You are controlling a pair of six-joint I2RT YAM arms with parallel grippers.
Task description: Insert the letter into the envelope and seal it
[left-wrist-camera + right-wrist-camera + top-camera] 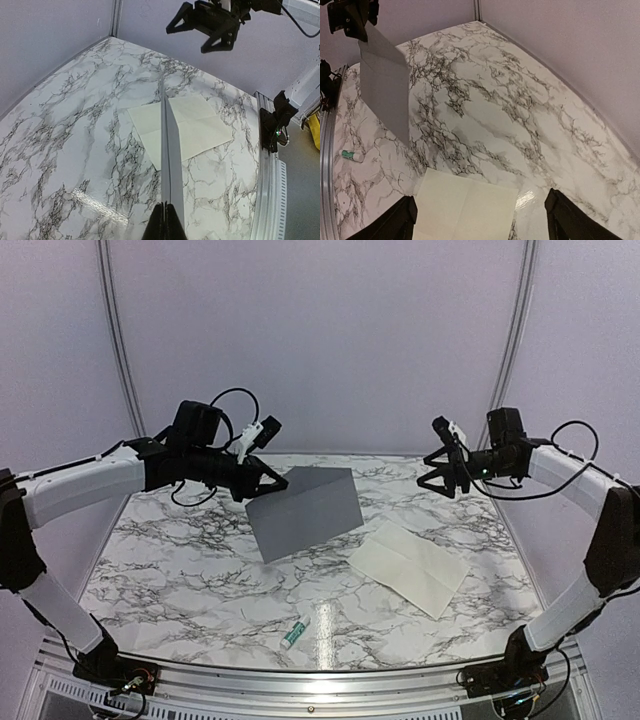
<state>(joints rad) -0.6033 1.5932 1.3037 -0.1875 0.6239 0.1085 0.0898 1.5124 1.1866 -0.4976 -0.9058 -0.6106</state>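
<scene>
My left gripper (272,481) is shut on the grey envelope (305,510) and holds it by one edge, lifted above the table at centre. In the left wrist view the envelope (170,150) runs edge-on away from the closed fingers (166,222). It also shows in the right wrist view (385,85). The off-white creased letter (408,565) lies flat on the table right of centre; it shows in the left wrist view (187,125) and the right wrist view (465,207). My right gripper (440,483) is open and empty, raised above the table's far right, over the letter's far side.
A small green-and-white tube (295,632) lies near the front edge, also in the right wrist view (351,156). The marble table (180,560) is bounded by walls at the back and sides and a metal rail (320,680) in front.
</scene>
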